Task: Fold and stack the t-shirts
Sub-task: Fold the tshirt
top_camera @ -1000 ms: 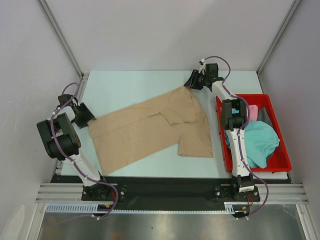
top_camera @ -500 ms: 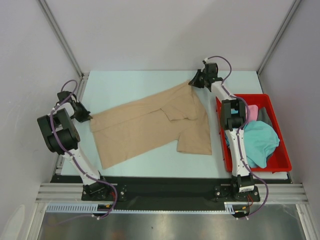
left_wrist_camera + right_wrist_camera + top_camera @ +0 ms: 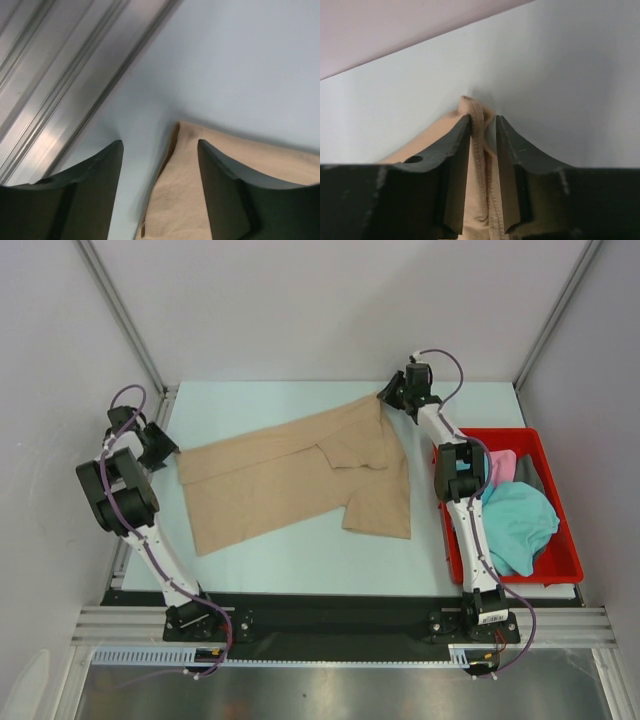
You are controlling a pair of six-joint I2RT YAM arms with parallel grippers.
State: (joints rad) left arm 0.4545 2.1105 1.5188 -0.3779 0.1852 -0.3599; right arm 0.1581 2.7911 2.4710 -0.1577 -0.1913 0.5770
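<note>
Table (image 3: 260, 405): wrist views show left gripper (image 3: 160, 142) spread, right gripper (image 3: 483, 120) straddling tan t-shirt (image 3: 280, 485) hem, grip unclear.

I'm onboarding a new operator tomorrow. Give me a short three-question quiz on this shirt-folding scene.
1. True or false: the red plastic bin holds only the teal cloth t-shirt.
2. Which pincer's fingers stand wide apart? A) left pincer B) right pincer
3. What sits between the right pincer's fingers?

Key:
1. False. Pink cloth shows in it too.
2. A.
3. A stitched hem of the tan cloth t-shirt.
</note>
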